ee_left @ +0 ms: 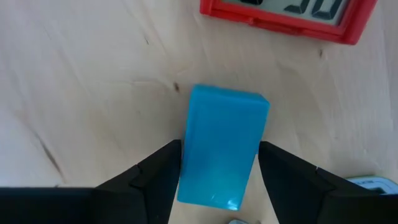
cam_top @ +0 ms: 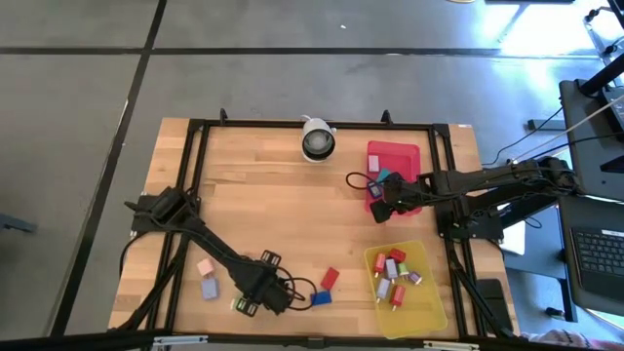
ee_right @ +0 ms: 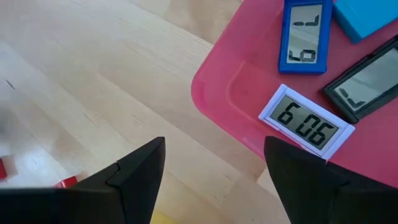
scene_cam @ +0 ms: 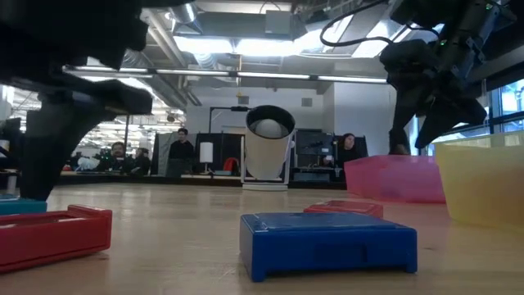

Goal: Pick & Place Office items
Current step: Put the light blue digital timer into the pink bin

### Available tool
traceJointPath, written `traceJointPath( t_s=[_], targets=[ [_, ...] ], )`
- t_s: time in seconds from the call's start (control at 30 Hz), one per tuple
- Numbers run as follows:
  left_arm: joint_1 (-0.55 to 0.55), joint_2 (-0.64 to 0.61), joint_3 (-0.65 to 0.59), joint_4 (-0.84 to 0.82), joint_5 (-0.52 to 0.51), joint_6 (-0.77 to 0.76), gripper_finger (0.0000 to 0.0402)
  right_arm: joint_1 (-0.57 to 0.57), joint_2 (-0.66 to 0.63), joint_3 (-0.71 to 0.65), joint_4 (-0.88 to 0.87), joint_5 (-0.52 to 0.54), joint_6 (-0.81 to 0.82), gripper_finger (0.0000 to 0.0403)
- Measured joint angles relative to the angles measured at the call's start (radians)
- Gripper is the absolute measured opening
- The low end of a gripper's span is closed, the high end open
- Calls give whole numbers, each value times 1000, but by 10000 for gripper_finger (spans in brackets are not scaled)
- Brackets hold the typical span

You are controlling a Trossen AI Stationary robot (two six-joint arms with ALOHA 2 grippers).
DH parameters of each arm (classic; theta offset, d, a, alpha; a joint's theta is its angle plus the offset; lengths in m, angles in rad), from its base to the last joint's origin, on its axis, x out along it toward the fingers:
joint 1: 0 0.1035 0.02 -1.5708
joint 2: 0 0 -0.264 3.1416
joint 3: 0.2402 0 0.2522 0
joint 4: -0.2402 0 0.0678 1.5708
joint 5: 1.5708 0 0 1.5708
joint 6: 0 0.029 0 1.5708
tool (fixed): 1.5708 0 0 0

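Observation:
A teal block (ee_left: 221, 146) lies flat on the wooden table near its front edge, between the two fingers of my left gripper (ee_left: 219, 163), which points straight down (cam_top: 258, 292). A red-framed display item (ee_left: 286, 15) lies just beyond it. My right gripper (ee_right: 214, 155) hangs open over the near left corner of the red tray (cam_top: 405, 154), with nothing between its fingers. In that tray lie a white-framed display (ee_right: 308, 121), a blue-framed one (ee_right: 305, 34), a black one (ee_right: 367, 84) and a teal block (ee_right: 367, 15). My left gripper has the teal block between its two fingers, one against each long side (ee_left: 185, 163), near the block's end closest to the wrist. The fingers come from above, pointing down. The block lies flat on the table.
A yellow tray (cam_top: 429, 314) at the near right holds several small items. Loose on the table lie a pink block (cam_top: 206, 266), a lilac block (cam_top: 211, 288), a red block (cam_top: 330, 278) and a blue block (cam_top: 320, 298). A white round lamp-like thing stands at the far edge.

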Motion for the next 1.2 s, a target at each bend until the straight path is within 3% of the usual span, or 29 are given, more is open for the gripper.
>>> traceJointPath(
  t_s=[0.3, 0.53, 0.9, 1.1, 1.2],
  targets=[
    [0, -4, -21, 21, -1, -34, 154, 0, 0, 0, 27, 0, 0, 274],
    [-1, -6, -10, -5, -36, -146, 154, 0, 0, 0, 113, 0, 0, 274],
    [37, -118, 97, -98, -413, -274, 158, 9, 0, 0, 478, -6, 72, 274],
    [111, -168, 137, -90, -661, -326, 159, 70, 0, 0, 686, 18, 24, 274],
    [167, -180, 164, -67, -735, -333, 159, 110, 0, 0, 745, 35, 15, 274]
  ],
)
